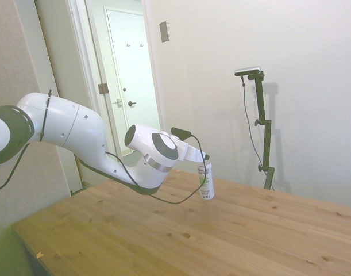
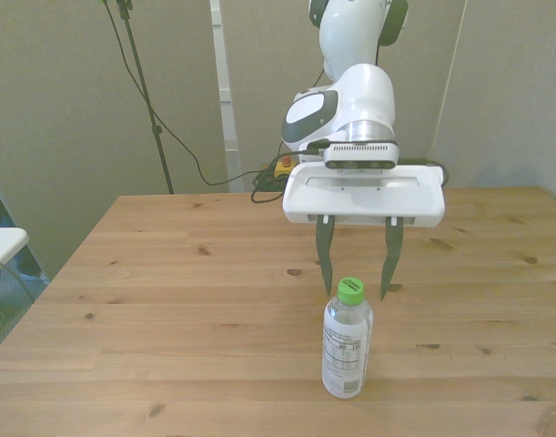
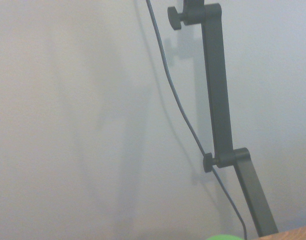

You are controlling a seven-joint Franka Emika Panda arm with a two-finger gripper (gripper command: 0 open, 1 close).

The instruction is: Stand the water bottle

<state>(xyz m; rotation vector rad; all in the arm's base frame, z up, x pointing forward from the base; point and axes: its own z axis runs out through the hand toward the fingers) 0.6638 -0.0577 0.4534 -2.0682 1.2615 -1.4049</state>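
Front view: water bottle [image 2: 347, 339] upright at lower middle on bench [image 2: 150, 300], gripper [image 2: 358, 271] just behind, fingers [image 2: 325, 257] apart, holding nothing. Could easily clip the green cap [image 2: 350, 289] pulling away and topple it.

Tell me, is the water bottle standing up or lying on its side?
Upright. The water bottle stands on its base on the table, green cap on top; the gripper, jaws open, is not holding it.

The water bottle [image 2: 347, 340] stands upright on the table [image 2: 168, 300], with the pincer [image 2: 358, 280] just behind its cap.
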